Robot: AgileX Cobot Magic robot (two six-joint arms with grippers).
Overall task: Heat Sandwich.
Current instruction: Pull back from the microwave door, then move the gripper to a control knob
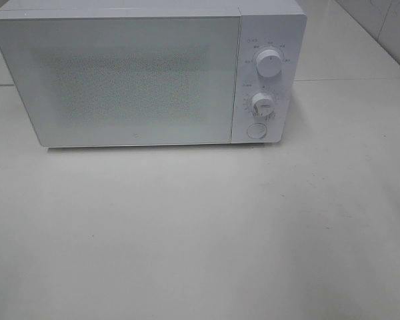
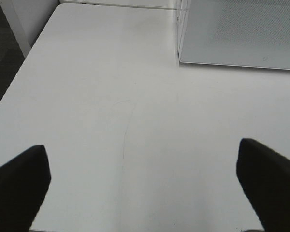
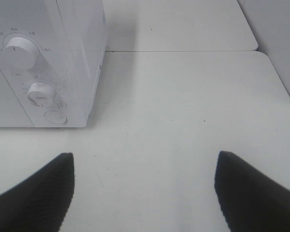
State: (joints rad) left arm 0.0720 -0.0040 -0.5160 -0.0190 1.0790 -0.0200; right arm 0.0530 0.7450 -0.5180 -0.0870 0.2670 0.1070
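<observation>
Table (image 1: 200,253): white, fills the lower half of the high view.
Microwave (image 1: 267,20): white, upper left to centre, standing on the table.
Door (image 1: 120,80): shut; its speckled pane hides the inside.
Left gripper (image 2: 142,162): jaws spread wide, empty.
Right gripper (image 3: 145,164): jaws wide, empty, near the controls.
Dials: upper dial (image 1: 269,65) above lower dial (image 1: 262,103).
Round button (image 1: 256,131): lowest control, probably the door release.
Sandwich: not in view anywhere.
Handling: press the button squarely, keeping clear of the door's swing.

On the microwave (image 1: 267,27), the speckled door (image 1: 117,80) hides the interior, and the top is cropped. Dial markings (image 1: 270,45), perhaps scales, are too small to read. The left gripper (image 2: 142,166) and right gripper (image 3: 145,169) run off frame.
</observation>
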